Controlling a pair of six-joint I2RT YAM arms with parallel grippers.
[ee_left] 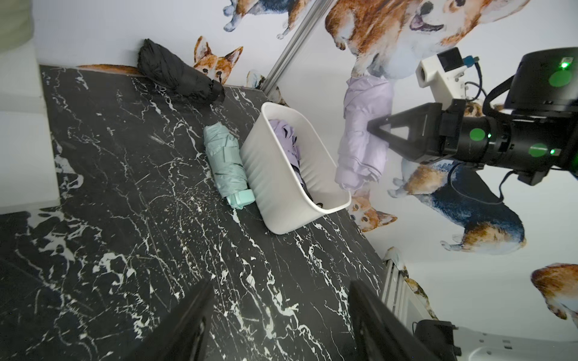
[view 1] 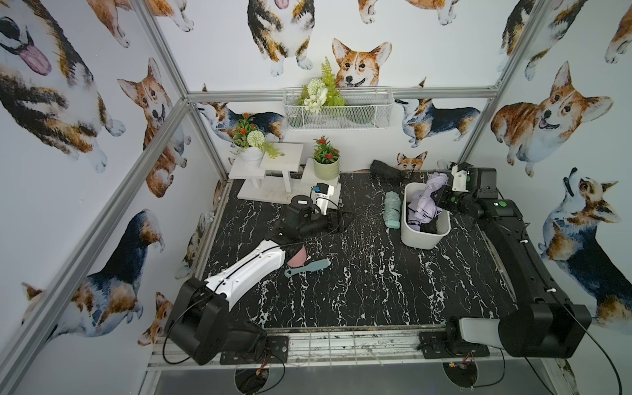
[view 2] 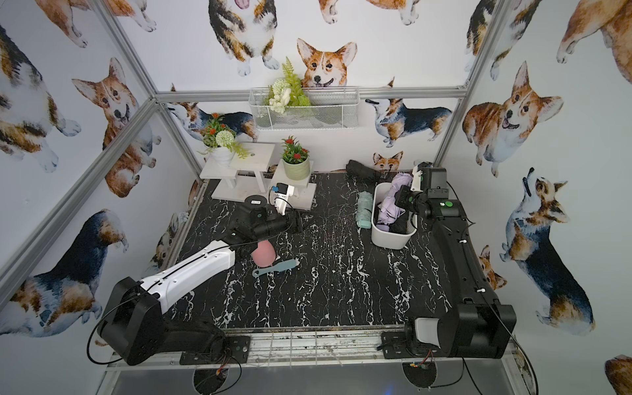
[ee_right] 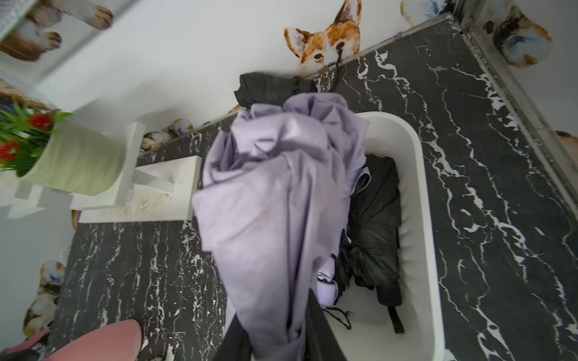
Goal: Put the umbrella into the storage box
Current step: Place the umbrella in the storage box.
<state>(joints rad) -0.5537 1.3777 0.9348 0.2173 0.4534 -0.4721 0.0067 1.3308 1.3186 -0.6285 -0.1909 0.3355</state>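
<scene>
Closest to me is the front rail [view 1: 342, 342], with both arm bases bolted to it. Working from the left, my left gripper [ee_left: 281, 286] hangs released over bare marble, fingers wide apart with nothing between them. Near that arm's forearm a pink cup [view 2: 263, 256] lies just beside a teal brush [view 1: 307, 268]. Behind them the white stand [view 1: 270, 160] fills the back-left corner.

The middle of the table [view 1: 359, 290] is open floor from the brush across to the box. Next comes the mint umbrella [view 1: 391, 210], lying flat against the left wall of the storage box [view 1: 419, 236]. A black umbrella [view 1: 386, 170] lies along the back wall, behind the box. My right gripper [ee_left: 373, 128] is clenched on the lilac umbrella [ee_left: 359, 150] and holds it steeply tilted above the box. Its lower end is near the rim, and I cannot tell whether it touches. The box's right wall sits close to the right arm and the table edge.

The right wrist view looks straight into the box, where a second black umbrella [ee_right: 372, 234] lies along the bottom. The left wrist view gives me the held umbrella side-on, a finger pressed into its middle, and lilac fabric [ee_left: 287, 137] inside the box. In both top views that grip is small and dark but can be made out.
</scene>
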